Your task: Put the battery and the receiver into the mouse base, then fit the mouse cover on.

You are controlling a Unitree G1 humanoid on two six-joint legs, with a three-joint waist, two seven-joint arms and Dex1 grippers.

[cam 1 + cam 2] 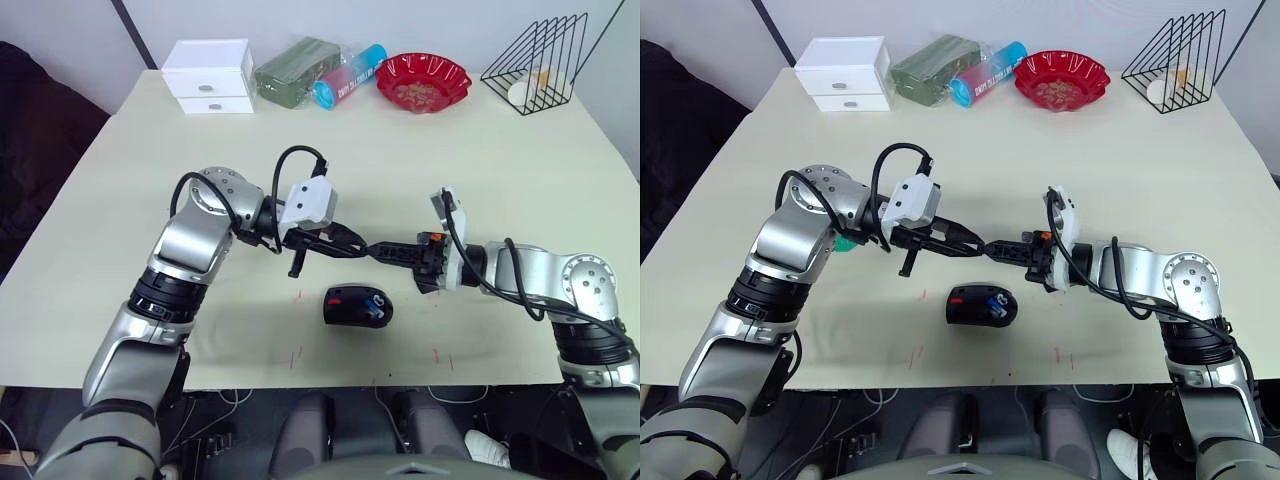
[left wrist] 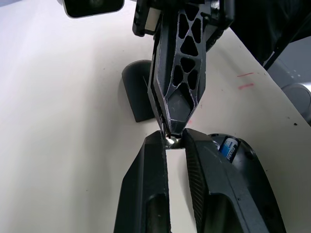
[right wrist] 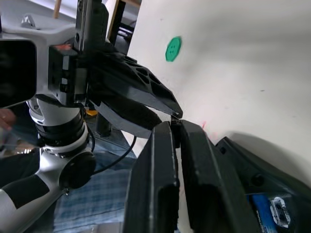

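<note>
Bright, even light; wrist foregrounds blurry.

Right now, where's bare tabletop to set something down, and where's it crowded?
Free: the broad band between the white drawer box and the left arm, and the stretch between the red bowl and the right arm. Crowded: the centre, where both grippers meet tip to tip above the mouse base.

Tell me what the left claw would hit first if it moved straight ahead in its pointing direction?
The right claw: the left claw points at it tip to tip above the mouse base, apparently with a small shiny piece pinched between them.
</note>
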